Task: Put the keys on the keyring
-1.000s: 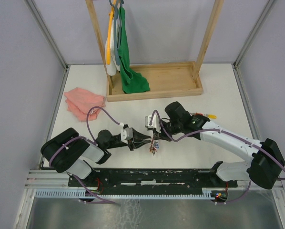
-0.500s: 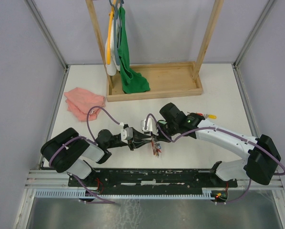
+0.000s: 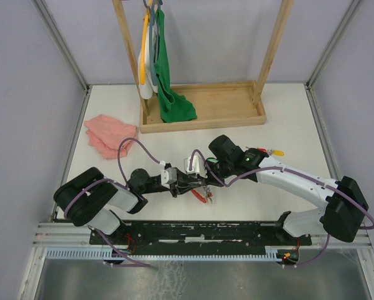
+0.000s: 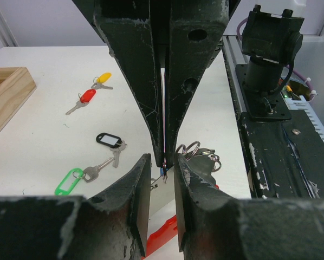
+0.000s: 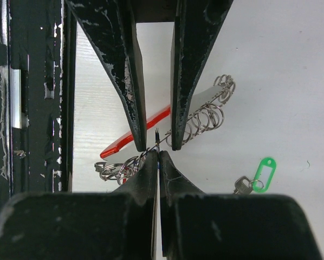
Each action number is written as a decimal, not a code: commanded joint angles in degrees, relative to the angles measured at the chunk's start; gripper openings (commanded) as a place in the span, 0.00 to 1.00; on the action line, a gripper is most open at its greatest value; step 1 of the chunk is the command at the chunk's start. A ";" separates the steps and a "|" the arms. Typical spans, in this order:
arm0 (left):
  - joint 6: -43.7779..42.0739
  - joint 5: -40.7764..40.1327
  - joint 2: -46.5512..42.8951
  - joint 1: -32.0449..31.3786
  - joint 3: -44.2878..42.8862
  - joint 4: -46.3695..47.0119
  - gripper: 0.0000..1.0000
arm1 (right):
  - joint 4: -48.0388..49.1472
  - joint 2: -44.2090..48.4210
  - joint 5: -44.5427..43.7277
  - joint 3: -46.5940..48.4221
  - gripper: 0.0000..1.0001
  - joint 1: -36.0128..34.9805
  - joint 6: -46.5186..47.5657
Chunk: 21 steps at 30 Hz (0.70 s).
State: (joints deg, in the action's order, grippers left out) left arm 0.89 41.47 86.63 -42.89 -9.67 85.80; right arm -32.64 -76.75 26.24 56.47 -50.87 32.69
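Keyring at mid-surface: we see the left pincer (image 4: 162, 162) narrow, slightly open at the large thin red-and-grey loop keyring (image 5: 130, 143). The right pincer (image 5: 157, 156) is fully closed, tips right against the left's; we cannot tell what thin thing it pinches. A cluster of small wire rings (image 5: 205, 118) sits at the loop. Loose on the white surface (image 4: 37, 141), off the loop: small silver metal key with green oblong plastic tag (image 4: 70, 181), black-tag key (image 4: 109, 140), red-tag key (image 4: 86, 96), yellow-tag key (image 4: 103, 78).

Pink cloth (image 3: 110, 135) lies crumpled at table's (image 3: 293, 125) left. Wooden tray (image 3: 202, 123) w/ uprights at back (green cloth (image 3: 169, 84) hanging into it).
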 commanded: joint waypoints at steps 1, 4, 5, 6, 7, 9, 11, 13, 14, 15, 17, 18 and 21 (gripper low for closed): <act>-4.40 -1.01 -1.24 -0.39 -0.84 0.39 0.29 | 2.41 0.60 0.11 2.96 0.01 -0.36 0.53; -5.27 -2.01 -1.76 -0.51 -0.47 -0.55 0.29 | 2.50 0.81 -0.23 2.81 0.01 -0.48 0.69; -5.47 -2.21 -1.85 -0.51 -0.44 -0.78 0.29 | 2.62 0.88 -0.22 2.75 0.01 -0.54 0.70; -5.60 -2.34 -1.90 -0.52 -0.40 -0.94 0.29 | 2.67 0.94 -0.22 2.69 0.01 -0.50 0.71; -5.76 -2.36 -1.94 -0.52 -0.50 -1.10 0.29 | 2.75 1.06 -0.22 2.70 0.01 -0.61 0.69; -5.95 -2.29 -1.84 -0.59 -0.82 -1.76 0.28 | 2.91 1.03 -0.27 2.76 0.01 -0.63 0.70; -6.07 -2.27 -1.68 -0.69 -1.05 -2.07 0.26 | 3.23 1.05 -0.31 2.56 0.01 -0.71 0.66; -6.07 -2.31 -1.65 -0.71 -0.96 -1.84 0.24 | 3.54 1.09 -0.23 2.55 0.01 -0.72 0.66; -6.19 -2.36 -1.78 -0.69 -1.01 -1.96 0.23 | 3.63 1.14 -0.15 2.58 0.01 -0.75 0.66; -6.31 -2.36 -1.79 -0.69 -1.09 -2.21 0.22 | 3.70 1.15 -0.14 2.51 0.01 -0.80 0.69; -6.49 -2.53 -1.74 -0.70 -1.18 -2.58 0.20 | 3.83 1.08 -0.13 2.34 0.01 -0.76 0.65; -6.51 -2.60 -1.66 -0.71 -1.14 -2.54 0.19 | 3.82 1.08 -0.06 2.32 0.01 -0.80 0.68; -6.67 -2.71 -1.64 -0.83 -1.30 -2.49 0.08 | 3.90 1.10 -0.01 2.20 0.01 -0.90 0.79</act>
State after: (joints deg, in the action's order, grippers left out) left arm -2.85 40.05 86.04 -43.27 -9.69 82.28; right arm -32.10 -76.75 25.43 56.47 -51.29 32.88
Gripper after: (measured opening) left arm 0.143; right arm 0.015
